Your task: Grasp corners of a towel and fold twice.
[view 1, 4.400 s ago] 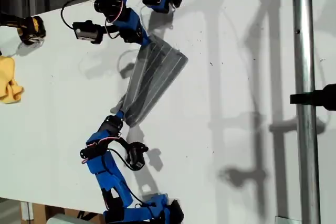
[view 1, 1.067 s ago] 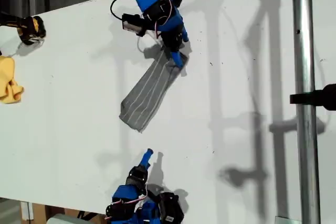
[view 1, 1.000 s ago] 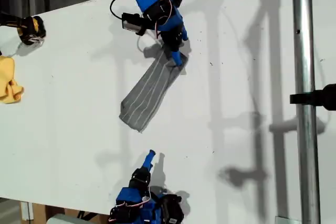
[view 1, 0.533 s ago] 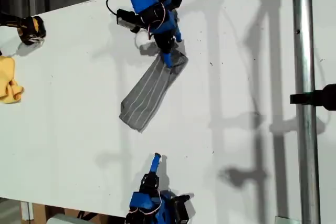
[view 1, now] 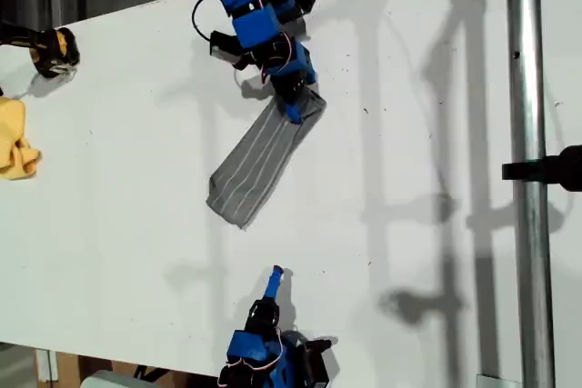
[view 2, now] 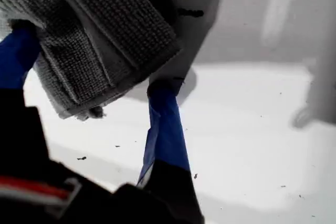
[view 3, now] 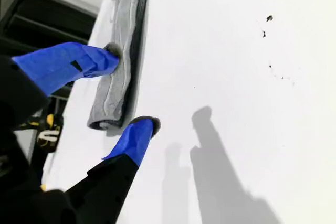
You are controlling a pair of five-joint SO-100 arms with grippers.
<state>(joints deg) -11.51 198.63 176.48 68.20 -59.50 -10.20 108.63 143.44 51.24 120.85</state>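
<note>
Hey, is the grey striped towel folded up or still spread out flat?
Folded. The towel lies as a narrow strip on the table, and the first wrist view shows stacked layers at its end.

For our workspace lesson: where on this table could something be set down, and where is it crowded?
Free: the broad white table between the towel and the metal pole. Crowded: around my first gripper at the towel's end, and near the yellow cloth.
</note>
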